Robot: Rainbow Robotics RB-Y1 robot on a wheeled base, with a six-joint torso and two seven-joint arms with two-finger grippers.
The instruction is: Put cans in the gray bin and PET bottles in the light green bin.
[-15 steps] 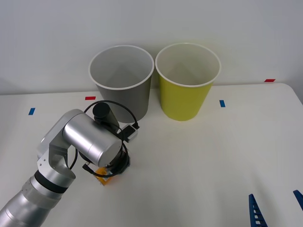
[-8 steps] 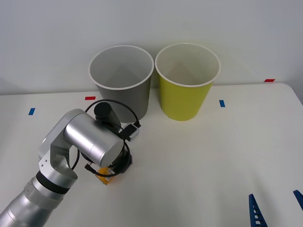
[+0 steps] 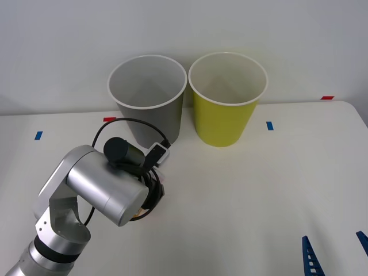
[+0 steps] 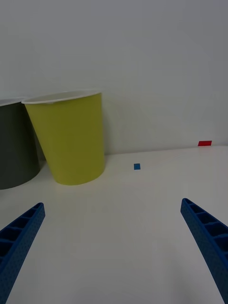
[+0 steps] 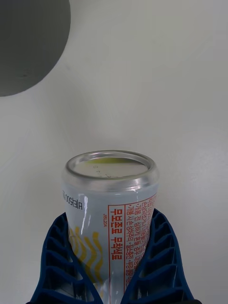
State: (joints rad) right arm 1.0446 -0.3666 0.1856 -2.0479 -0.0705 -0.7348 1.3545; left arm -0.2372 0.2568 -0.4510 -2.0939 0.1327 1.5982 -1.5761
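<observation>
A can [image 5: 110,199], pale with red print, yellow waves and a silver rim, sits between the blue fingers of my left gripper [image 5: 110,221], which is shut on it. In the front view my left arm [image 3: 103,184] covers the can, at the table's left front, just in front of the gray bin [image 3: 164,123]. The light green bin [image 3: 224,121] stands right beside it at the back. My right gripper [image 3: 336,253] is open and empty at the front right, facing the light green bin [image 4: 71,142]. The PET bottles are out of view.
Both bins stand upright against the back wall on the white table [image 3: 259,190]. Small tape marks lie on the table: red [image 3: 109,119] and blue [image 3: 38,135] to the left, blue [image 3: 269,125] and red [image 3: 327,98] to the right.
My left arm's wrist has risen and turned over the can. The orange-yellow bit of the can that showed under the arm is now almost covered. The right arm has not moved.
</observation>
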